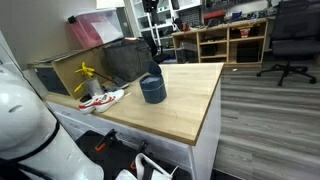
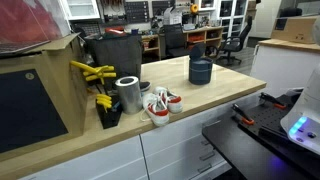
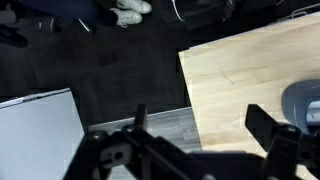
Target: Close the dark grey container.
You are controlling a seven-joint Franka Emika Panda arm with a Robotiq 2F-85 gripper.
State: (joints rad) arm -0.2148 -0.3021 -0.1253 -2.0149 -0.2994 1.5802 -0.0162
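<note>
The dark grey container [image 1: 152, 92] is a short round tub standing on the wooden table [image 1: 190, 110] near its far side; it shows in both exterior views [image 2: 201, 72]. A dark flap, apparently its lid [image 1: 154, 72], sticks up from the rim. In the wrist view the container [image 3: 306, 102] is a blurred blue-grey patch at the right edge. My gripper [image 3: 200, 125] hangs open over the table's edge with nothing between its fingers [image 3: 264, 126], well apart from the tub.
A pair of red-and-white shoes [image 2: 160, 104], a silver can [image 2: 128, 93] and yellow tools [image 2: 95, 75] lie at one end of the table beside a large dark bin [image 2: 112, 48]. My white arm [image 1: 25, 115] fills an exterior view's corner.
</note>
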